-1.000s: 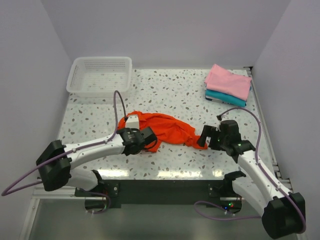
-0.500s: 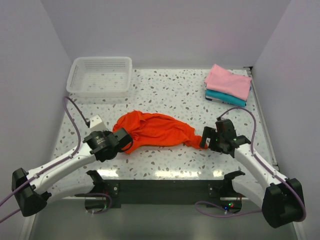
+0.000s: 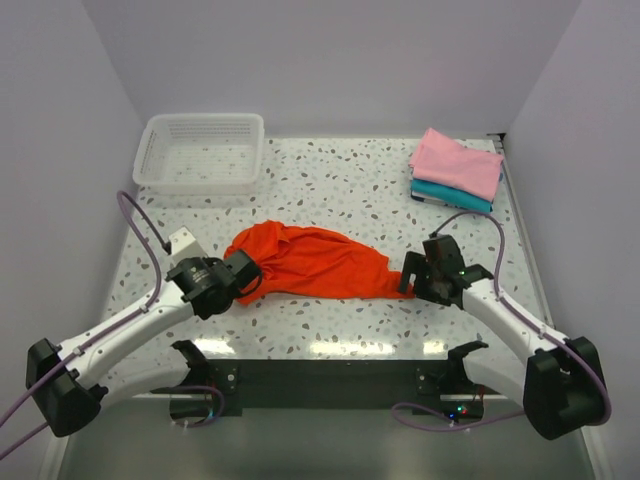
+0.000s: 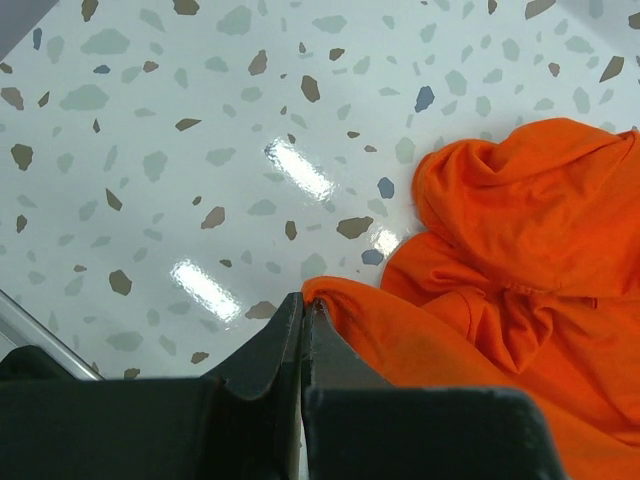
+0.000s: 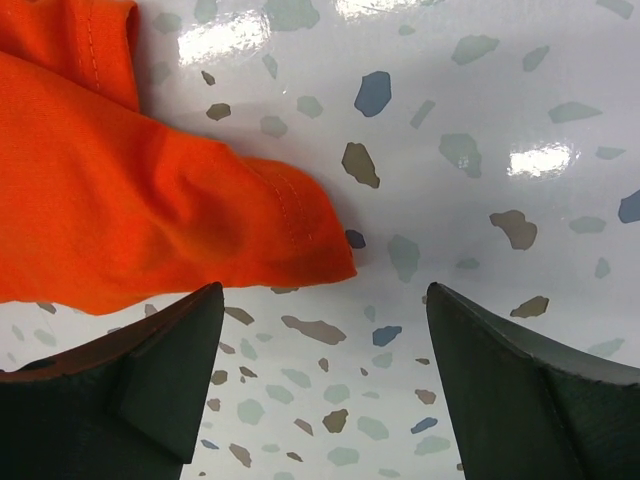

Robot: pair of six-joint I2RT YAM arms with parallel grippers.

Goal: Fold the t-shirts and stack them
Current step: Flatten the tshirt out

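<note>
A crumpled t-shirt (image 3: 315,262) lies mid-way across the surface (image 3: 340,180), between the left pincer (image 3: 245,271) and the right pincer (image 3: 407,273). Behind it, a mesh basket (image 3: 203,184) sits far left; two folded t-shirts (image 3: 457,163) lie stacked far right.

Glossy speckled terrazzo table (image 3: 330,190) between plain pale lilac walls (image 3: 330,60)

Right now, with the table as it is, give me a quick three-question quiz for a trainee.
1. True or false: the left gripper is shut on the orange t-shirt.
2. The pink t-shirt lies on: A the teal t-shirt, B the white basket.
3. Fill in: the right gripper, at the orange t-shirt's other end, is ___.
Key: 1 true; 2 A; 3 open.
</note>
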